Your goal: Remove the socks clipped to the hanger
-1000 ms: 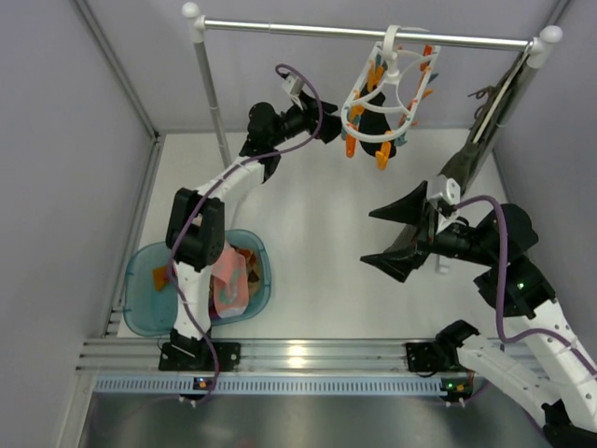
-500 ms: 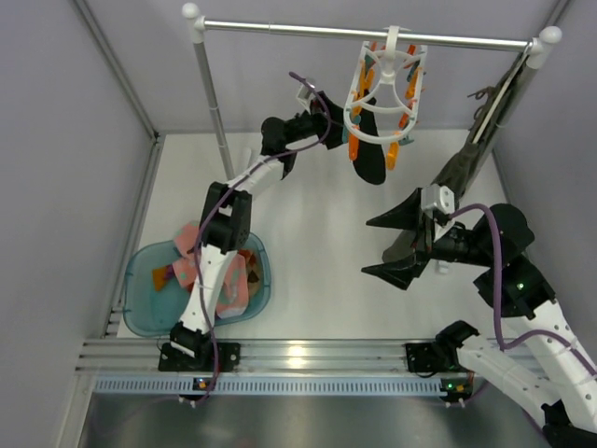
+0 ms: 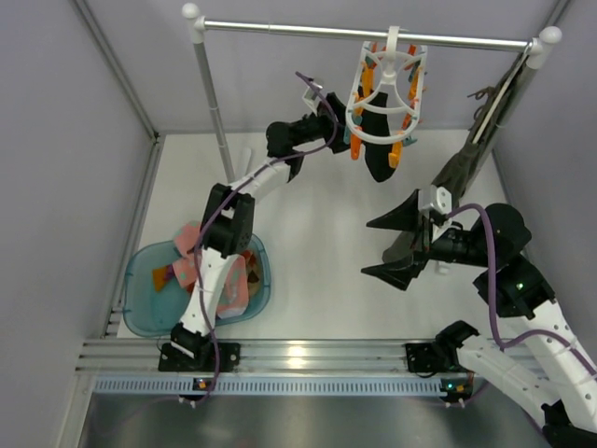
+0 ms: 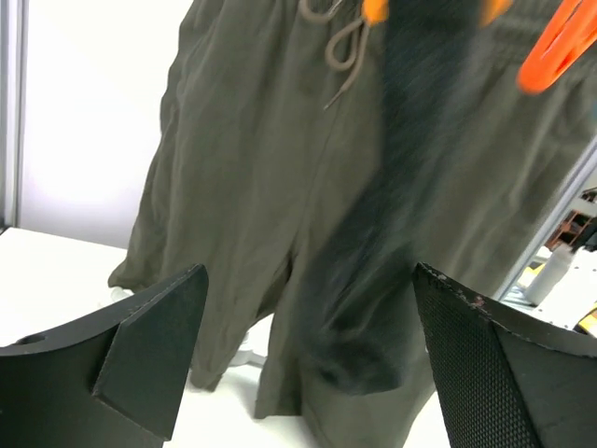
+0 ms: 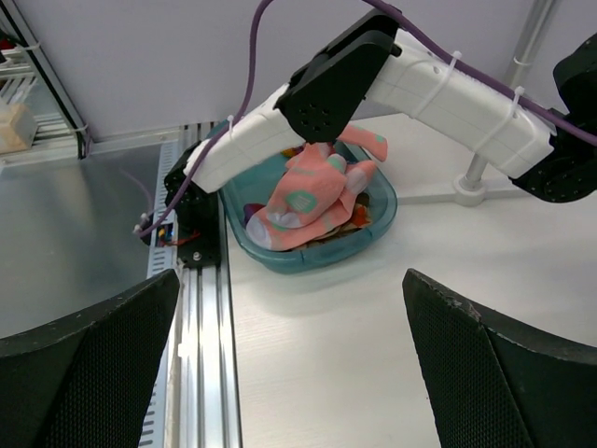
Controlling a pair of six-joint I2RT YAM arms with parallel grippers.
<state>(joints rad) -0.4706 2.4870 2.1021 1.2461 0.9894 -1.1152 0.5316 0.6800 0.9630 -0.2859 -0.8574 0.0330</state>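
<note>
I count 1 white clip hanger [image 3: 392, 63] | 1 black sock [image 3: 378, 161] clipped on it | 1 teal basin [image 5: 312, 259] | pink patterned socks [image 5: 312, 196] heaped inside, number I can't tell | 1 olive shorts [image 4: 233, 168] | 1 metal rail [image 3: 298, 30]

We find the white plastic clip hanger [image 3: 393, 58] hung on the metal rail [image 3: 298, 30] at the back; the teal plastic basin [image 3: 145, 313] sits front-left.
</note>
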